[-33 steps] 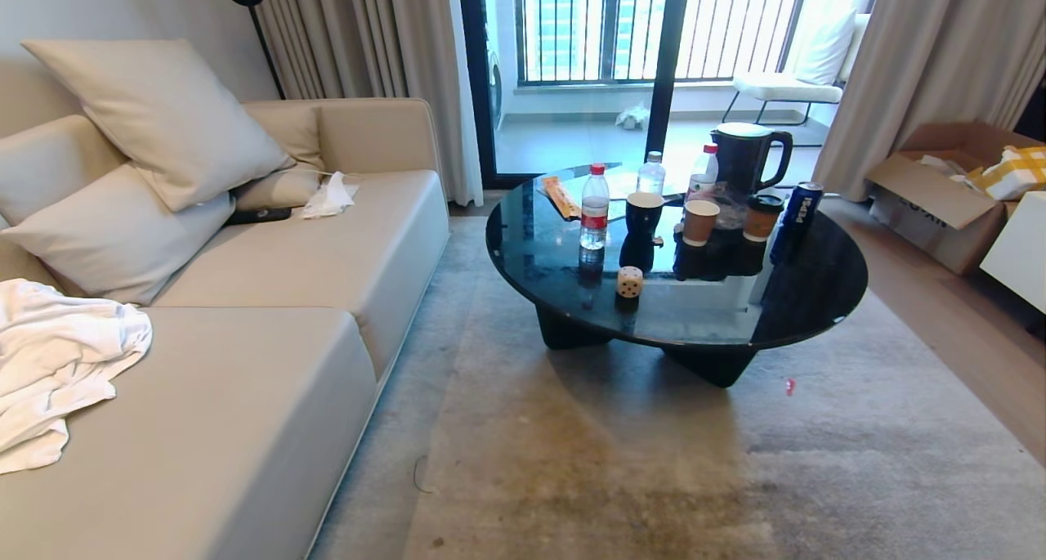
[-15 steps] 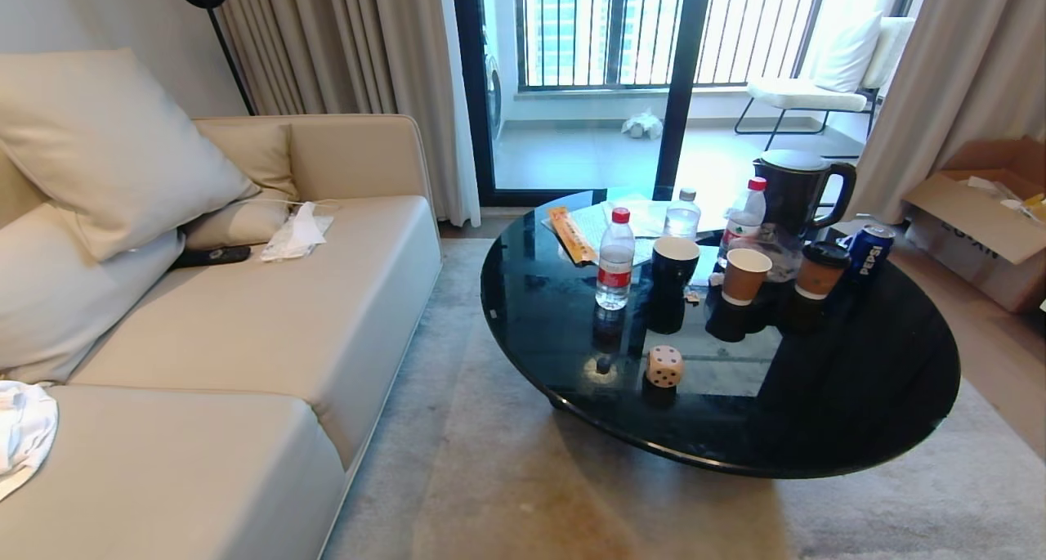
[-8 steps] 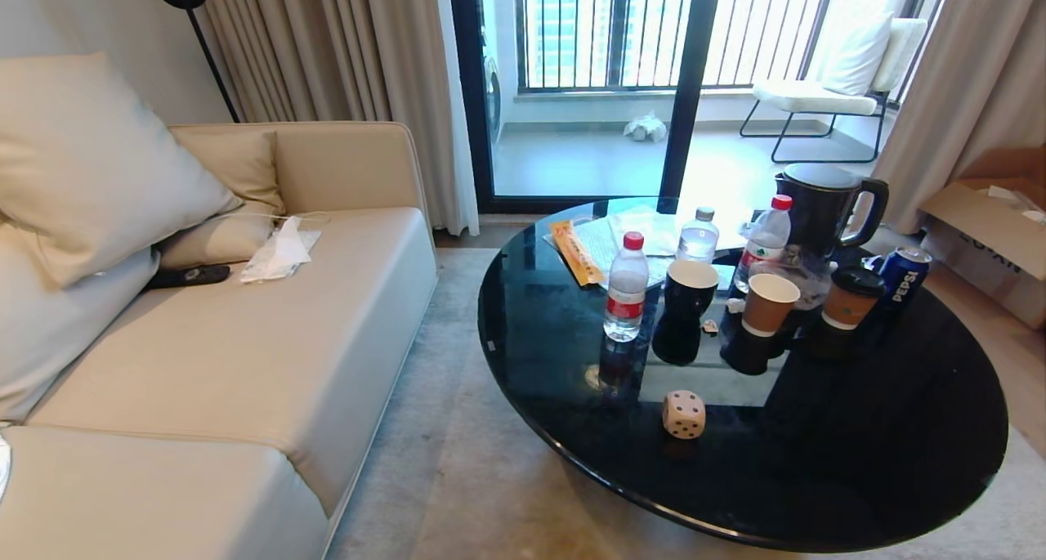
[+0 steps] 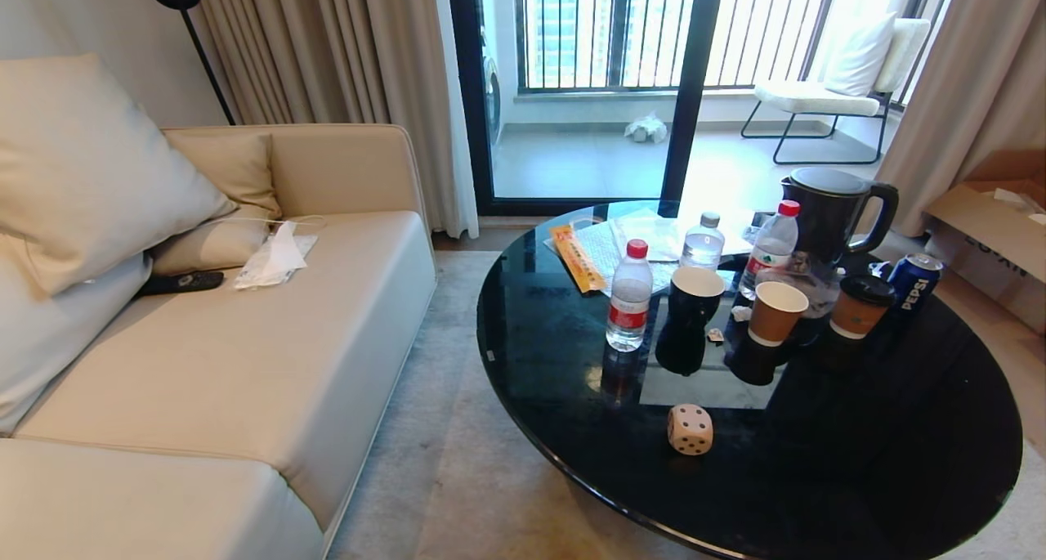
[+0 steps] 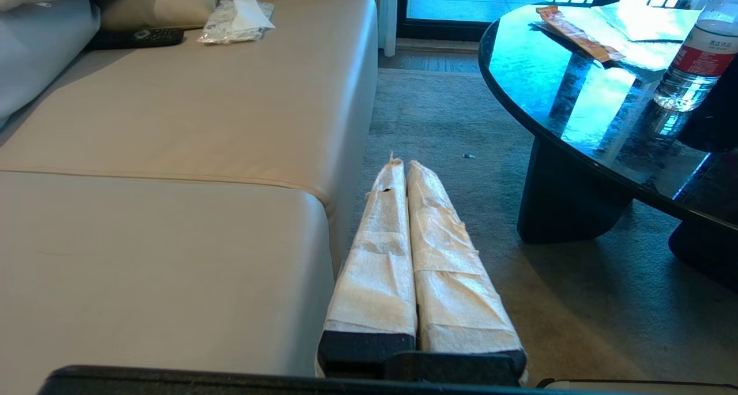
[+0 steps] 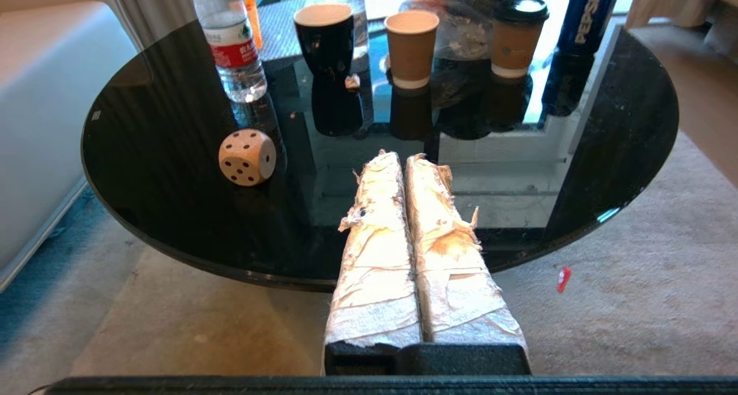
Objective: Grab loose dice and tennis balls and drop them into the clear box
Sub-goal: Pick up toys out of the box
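One cream die (image 4: 690,429) with dark pips rests near the front edge of the round black glass table (image 4: 899,462); it also shows in the right wrist view as the cream die (image 6: 247,157). My right gripper (image 6: 402,156) is shut and empty, hovering at the table's near edge, off to one side of the die. My left gripper (image 5: 401,164) is shut and empty, low over the carpet between sofa and table. Neither arm appears in the head view. The tennis balls and the clear box are out of view.
On the table stand three water bottles (image 4: 629,296), a black mug (image 4: 695,293), two paper cups (image 4: 775,312), a black kettle (image 4: 833,208) and a Pepsi can (image 4: 914,280). A beige sofa (image 4: 229,364) fills the left. A cardboard box (image 4: 993,217) sits far right.
The whole view has shifted: the table and die have grown larger and slid lower in the picture, so the camera has come closer. Nothing on the table has moved.
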You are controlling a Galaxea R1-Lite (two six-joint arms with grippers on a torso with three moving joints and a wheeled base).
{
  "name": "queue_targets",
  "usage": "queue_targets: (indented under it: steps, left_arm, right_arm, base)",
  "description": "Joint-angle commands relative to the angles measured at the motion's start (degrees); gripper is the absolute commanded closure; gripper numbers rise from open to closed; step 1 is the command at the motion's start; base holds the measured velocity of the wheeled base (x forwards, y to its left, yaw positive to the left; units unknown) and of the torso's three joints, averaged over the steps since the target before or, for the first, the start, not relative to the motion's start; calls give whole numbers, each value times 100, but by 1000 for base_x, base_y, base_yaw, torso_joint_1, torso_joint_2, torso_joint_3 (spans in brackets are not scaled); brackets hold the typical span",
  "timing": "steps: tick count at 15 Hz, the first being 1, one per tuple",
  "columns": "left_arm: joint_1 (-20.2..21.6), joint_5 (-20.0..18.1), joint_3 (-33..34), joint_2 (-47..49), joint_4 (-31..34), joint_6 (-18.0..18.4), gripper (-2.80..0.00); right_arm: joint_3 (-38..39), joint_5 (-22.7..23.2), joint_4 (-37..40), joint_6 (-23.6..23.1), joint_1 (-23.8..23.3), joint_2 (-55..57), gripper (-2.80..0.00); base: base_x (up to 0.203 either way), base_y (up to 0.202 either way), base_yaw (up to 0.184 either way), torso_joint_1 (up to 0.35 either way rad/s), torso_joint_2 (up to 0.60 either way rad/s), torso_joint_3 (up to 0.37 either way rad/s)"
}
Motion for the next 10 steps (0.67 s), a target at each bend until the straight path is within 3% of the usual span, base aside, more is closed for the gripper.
queue_targets:
  steps: [1, 7, 10]
  left_arm:
    - [0, 6, 0, 0, 2, -7, 0]
    - [0, 15, 0, 0, 2, -24, 0]
    - [0, 15, 0, 0, 2, -15, 0]
  right_arm:
    - [-622, 11, 315, 98, 0, 280, 0]
    - [-2772, 586, 897, 173, 43, 3781, 0]
    - [-3561, 733, 872, 281, 450, 5832, 0]
  base:
    - [0, 0, 0, 0, 0, 0]
    - [0, 0, 0, 0, 0, 0]
    - [0, 0, 0, 0, 0, 0]
